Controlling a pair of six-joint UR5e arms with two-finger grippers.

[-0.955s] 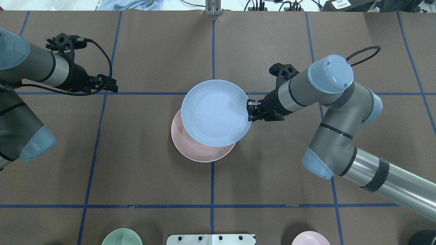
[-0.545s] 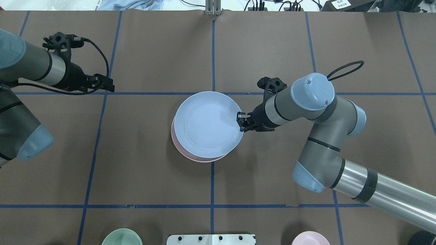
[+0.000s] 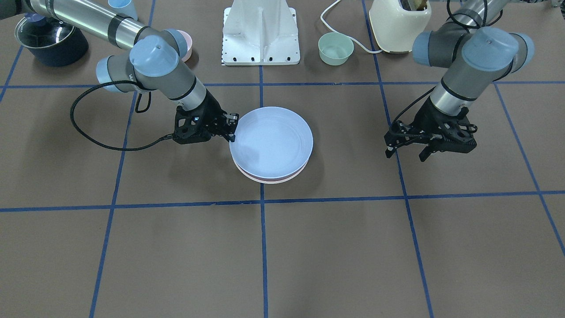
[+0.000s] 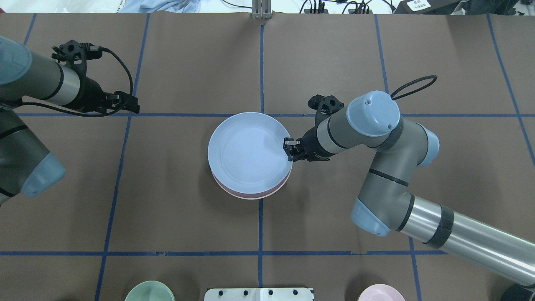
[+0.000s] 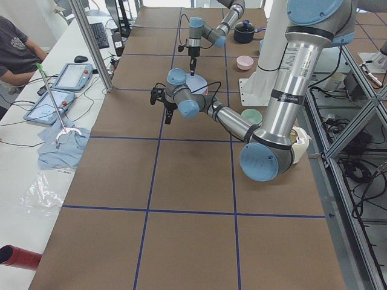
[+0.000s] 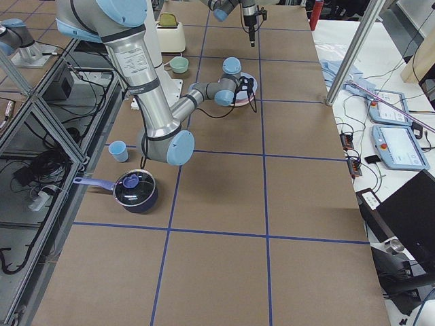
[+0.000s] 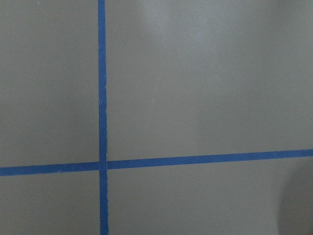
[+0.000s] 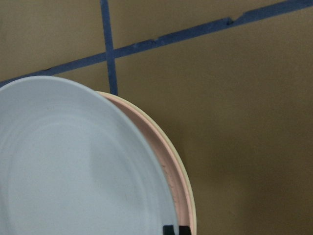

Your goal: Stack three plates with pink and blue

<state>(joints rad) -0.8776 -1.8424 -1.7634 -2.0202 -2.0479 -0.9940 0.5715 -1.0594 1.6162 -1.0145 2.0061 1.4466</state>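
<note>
Near the middle of the brown paper-covered tabletop (image 4: 167, 209), marked off in squares with blue tape, sits the stack. The light blue round shallow plate (image 4: 246, 152) is on top, over the pastel pink round shallow plate (image 4: 250, 195). It is not quite centred: from overhead it lies a little toward the far side, so a thin pink crescent shows along the edge nearest the robot. The right wrist view shows the same stepped edges up close. There the rim of the pale cream-green round shallow plate (image 8: 189, 196) peeps out as a narrow band beneath the pink one, which puts it at the bottom.

The right pincer (image 4: 288, 149) comes in low from the side. Its fingers are closed on the blue plate's rim, one above and one below the lip. A dark fingertip (image 8: 168, 229) shows at that rim in the wrist view.

The left pincer (image 3: 405, 153) hangs well apart from the stack, over bare paper by a tape crossing. Its fingers are spread with nothing between them.

Along the robot's side of the tabletop stand a small mint-green bowl (image 3: 335, 47), a small pink bowl (image 3: 186, 44) and a cream toaster (image 3: 399, 22).
</note>
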